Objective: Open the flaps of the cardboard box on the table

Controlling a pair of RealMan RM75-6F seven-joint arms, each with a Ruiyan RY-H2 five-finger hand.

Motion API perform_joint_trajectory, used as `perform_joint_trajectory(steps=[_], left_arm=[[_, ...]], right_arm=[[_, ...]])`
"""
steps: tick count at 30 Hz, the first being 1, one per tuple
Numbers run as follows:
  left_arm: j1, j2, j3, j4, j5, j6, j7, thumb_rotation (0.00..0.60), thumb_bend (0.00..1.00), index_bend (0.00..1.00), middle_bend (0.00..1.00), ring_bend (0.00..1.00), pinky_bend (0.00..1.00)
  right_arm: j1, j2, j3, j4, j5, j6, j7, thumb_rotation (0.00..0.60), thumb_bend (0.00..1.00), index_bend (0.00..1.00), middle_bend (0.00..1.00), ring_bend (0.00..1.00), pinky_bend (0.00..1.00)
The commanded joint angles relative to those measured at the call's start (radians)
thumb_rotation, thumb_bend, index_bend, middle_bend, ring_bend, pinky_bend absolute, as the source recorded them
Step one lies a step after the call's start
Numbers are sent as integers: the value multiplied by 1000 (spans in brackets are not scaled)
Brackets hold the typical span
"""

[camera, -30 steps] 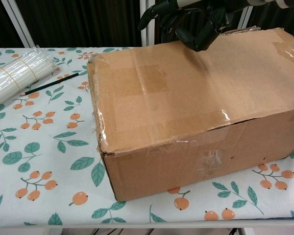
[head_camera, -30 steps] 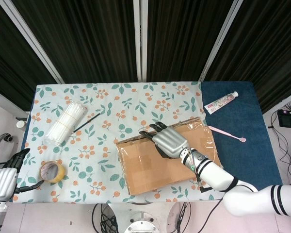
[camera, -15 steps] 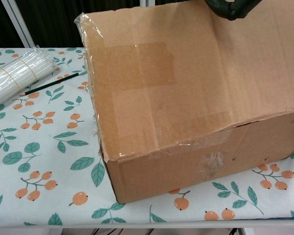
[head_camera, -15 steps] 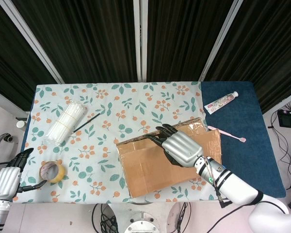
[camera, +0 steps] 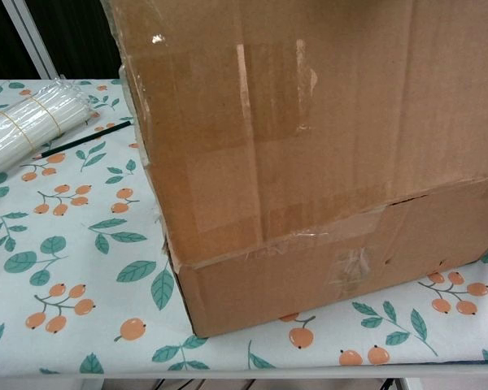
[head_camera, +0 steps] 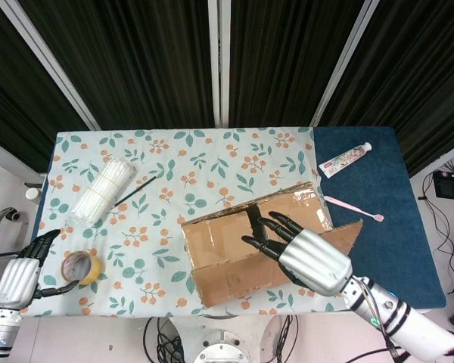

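The cardboard box sits at the table's front middle. Its near flap is lifted toward me and stands almost upright. In the chest view that flap fills most of the frame above the box's front wall. My right hand is at the flap's top edge, and its dark fingers reach spread over the edge above the box's inside. The chest view does not show this hand. My left hand hovers off the table's front left corner, fingers apart, holding nothing.
A roll of yellow tape lies beside my left hand. A bundle of white sticks and a black pen lie at the left. On the blue mat at the right lie a toothpaste tube and a pink toothbrush.
My right hand has drawn back toward me, and the near flap has swung from flat to almost upright. The left hand has shifted slightly at the table's corner.
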Motion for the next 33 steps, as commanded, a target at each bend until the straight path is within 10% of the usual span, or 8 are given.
perform_joint_trajectory(steps=[1, 14, 23, 33], left_arm=[[-1, 2, 1, -5, 0, -3, 5, 397, 11, 55, 93, 106, 225], [-8, 15, 8, -32, 11, -13, 17, 397, 11, 55, 93, 106, 225], [-6, 26, 4, -39, 12, 1, -5, 400, 11, 55, 93, 105, 225], [-9, 8, 10, -25, 18, -7, -16, 399, 11, 55, 93, 106, 225]], right_arm=[[-139, 85, -70, -4, -168, 132, 45, 600, 750, 0, 380, 0, 0], [-349, 124, -162, 39, -417, 354, 91, 600, 750, 0, 498, 7, 0], [-377, 80, -87, 84, -440, 557, 157, 600, 748, 0, 430, 16, 0], [-99, -173, 86, 136, -67, 68, -80, 600, 744, 202, 203, 0, 0]])
